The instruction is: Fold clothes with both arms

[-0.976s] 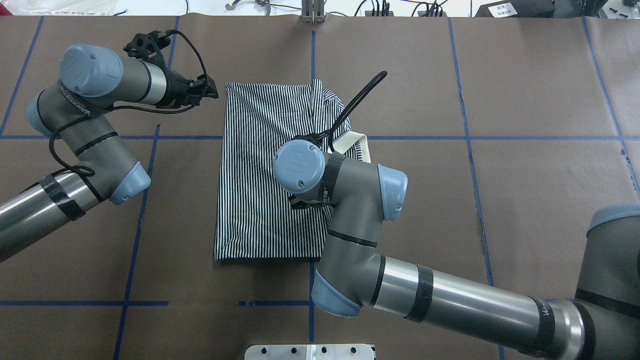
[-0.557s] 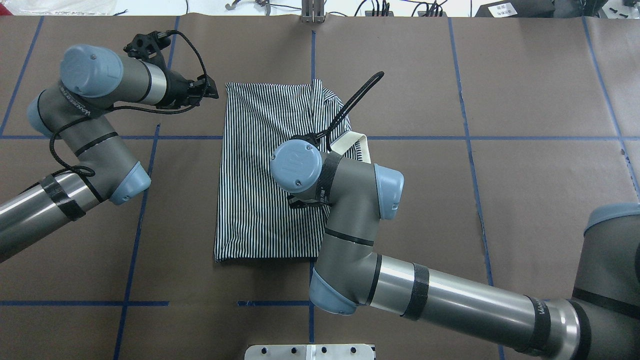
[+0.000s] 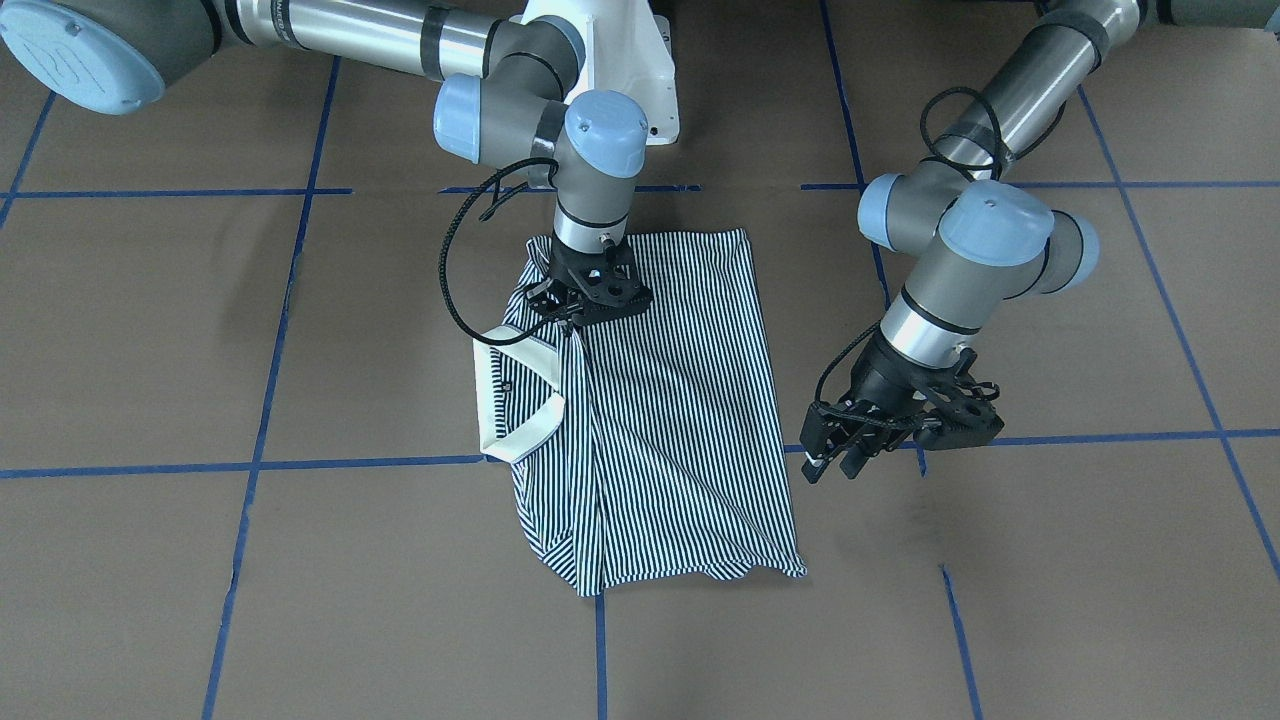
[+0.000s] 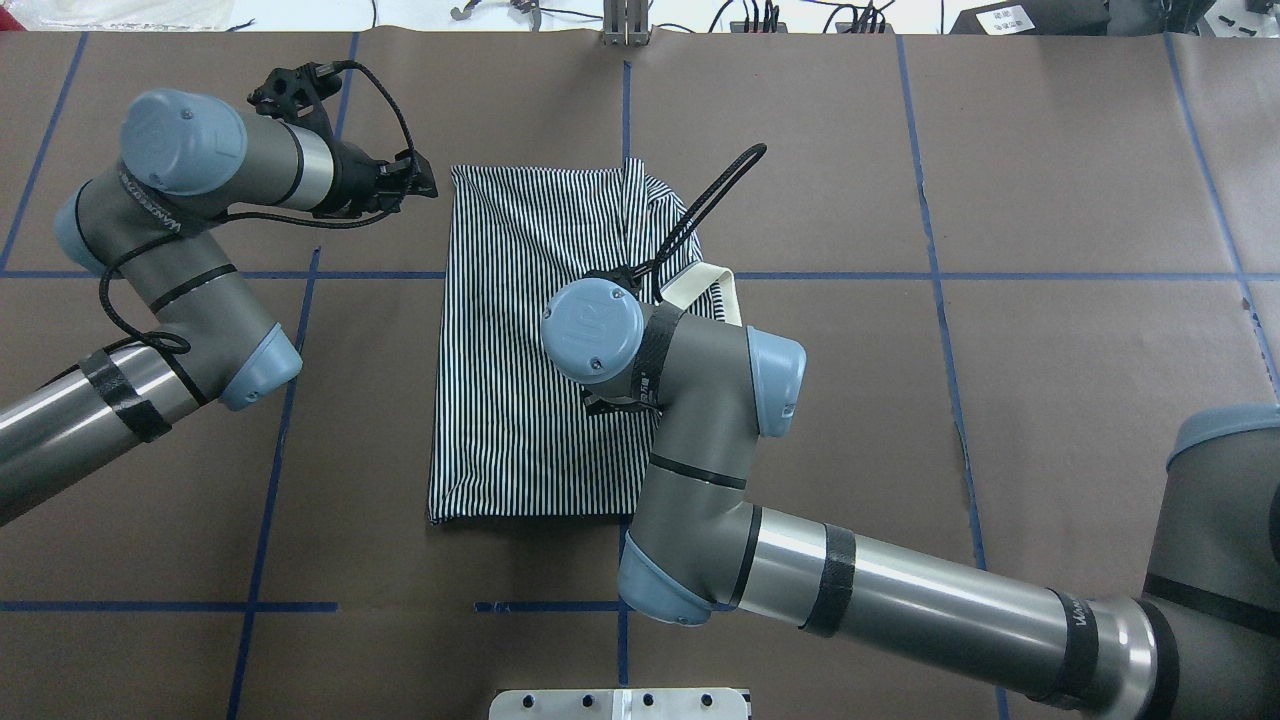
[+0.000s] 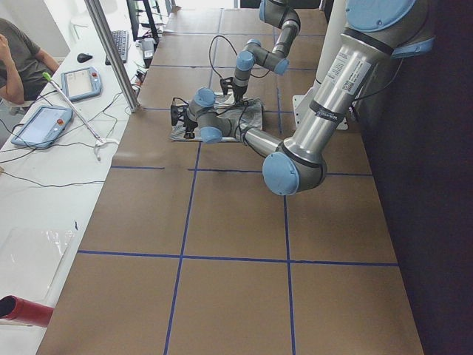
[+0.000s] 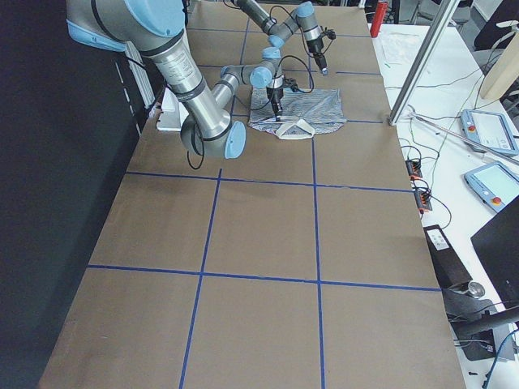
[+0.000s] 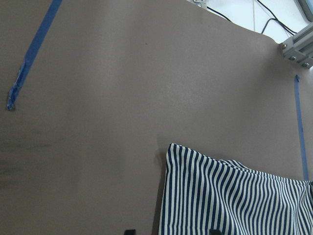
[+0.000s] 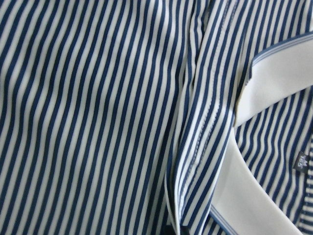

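The striped polo shirt lies folded into a narrow rectangle at the table's middle, also seen in the front view. Its cream collar sticks out on the robot's right side. My right gripper points straight down onto the shirt beside the collar. In the overhead view its wrist hides it. The right wrist view is filled with stripes, collar and a raised fold. No fingertips show apart there, so the gripper looks shut on the fabric. My left gripper hangs open and empty just off the shirt's far left corner.
Brown paper with blue tape lines covers the table. The white pedestal stands at the robot's edge. A metal post stands at the far edge. A side bench with teach pendants and a seated person lies beyond.
My right arm's wrist has shifted slightly to the left over the shirt. The left arm and the shirt's outline look unchanged.
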### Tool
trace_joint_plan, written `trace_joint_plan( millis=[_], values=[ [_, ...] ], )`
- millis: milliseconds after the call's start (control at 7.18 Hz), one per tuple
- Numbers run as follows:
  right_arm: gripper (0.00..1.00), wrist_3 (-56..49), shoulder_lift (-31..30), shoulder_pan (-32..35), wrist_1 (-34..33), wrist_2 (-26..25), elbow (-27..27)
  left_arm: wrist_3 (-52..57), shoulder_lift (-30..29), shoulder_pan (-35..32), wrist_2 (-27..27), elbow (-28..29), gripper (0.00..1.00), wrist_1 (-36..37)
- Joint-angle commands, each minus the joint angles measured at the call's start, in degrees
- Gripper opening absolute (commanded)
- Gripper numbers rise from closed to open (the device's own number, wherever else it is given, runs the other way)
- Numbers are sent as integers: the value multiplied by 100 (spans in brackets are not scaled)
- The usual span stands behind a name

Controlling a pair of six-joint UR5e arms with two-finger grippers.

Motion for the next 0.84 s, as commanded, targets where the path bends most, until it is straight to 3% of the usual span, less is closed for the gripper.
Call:
trace_joint_plan(
  millis=[0, 418, 557, 697],
  values=[
    [0, -13, 6, 104, -16, 38, 142, 0, 0, 0, 0, 8, 59, 0],
    [0, 57, -527, 114, -16, 21, 615, -61, 0, 18, 0, 17, 59, -9],
    [10, 66, -730, 114, -25, 21, 800, -70, 0, 18, 0, 17, 59, -9],
    [34, 66, -732, 105, -33, 21, 828, -97, 0, 18, 0, 8, 59, -9]
  ],
)
